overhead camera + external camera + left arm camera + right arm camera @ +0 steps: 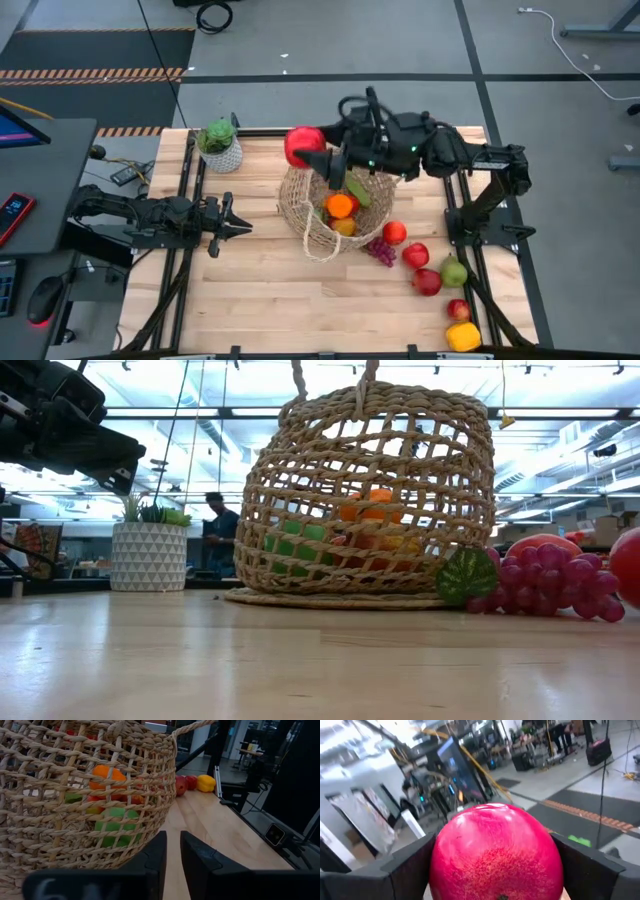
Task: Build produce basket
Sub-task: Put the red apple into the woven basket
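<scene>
The basket (332,212) sits in the middle of the high view with some produce inside. The right gripper (312,153) grips a red apple (301,144) just above its upper-left rim. More fruit (428,281) waits lower right. The left gripper (240,226) rests slightly open, empty.

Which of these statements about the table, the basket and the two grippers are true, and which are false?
1. The right gripper holds a red apple. True.
2. The basket is empty. False: an orange and other produce lie inside.
3. The left gripper is slightly open and holds nothing. True.
4. The purple grapes are inside the basket. False: they lie on the table beside it.
</scene>
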Motion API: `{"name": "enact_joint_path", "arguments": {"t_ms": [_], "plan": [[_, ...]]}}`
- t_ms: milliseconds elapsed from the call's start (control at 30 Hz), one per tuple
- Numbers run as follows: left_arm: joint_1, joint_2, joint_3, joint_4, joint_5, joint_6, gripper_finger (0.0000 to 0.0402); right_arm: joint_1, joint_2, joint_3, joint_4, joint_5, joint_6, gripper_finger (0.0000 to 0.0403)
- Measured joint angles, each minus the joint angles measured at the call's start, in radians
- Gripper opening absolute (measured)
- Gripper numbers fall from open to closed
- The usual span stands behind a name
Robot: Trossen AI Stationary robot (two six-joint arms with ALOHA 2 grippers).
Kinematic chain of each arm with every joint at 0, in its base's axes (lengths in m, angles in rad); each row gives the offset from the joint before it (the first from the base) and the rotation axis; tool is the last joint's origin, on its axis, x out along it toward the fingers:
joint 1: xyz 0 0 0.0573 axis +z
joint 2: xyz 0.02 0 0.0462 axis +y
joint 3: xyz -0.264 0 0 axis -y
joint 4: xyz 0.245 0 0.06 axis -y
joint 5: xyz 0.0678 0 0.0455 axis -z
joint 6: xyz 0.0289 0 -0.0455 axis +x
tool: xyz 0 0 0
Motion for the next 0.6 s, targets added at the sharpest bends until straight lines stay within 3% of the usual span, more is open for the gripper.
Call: {"name": "enact_joint_path", "arguments": {"t_ms": [333,600], "plan": [[0.000,0.000,0.000,0.000,0.000,0.000,0.0059,-0.061,0.000,0.000,0.281,-0.124,0.031,0.0375],[0.000,0.000,0.000,0.000,0.000,0.000,0.0062,-0.111,0.000,0.000,0.350,-0.207,0.074,0.0375]]}}
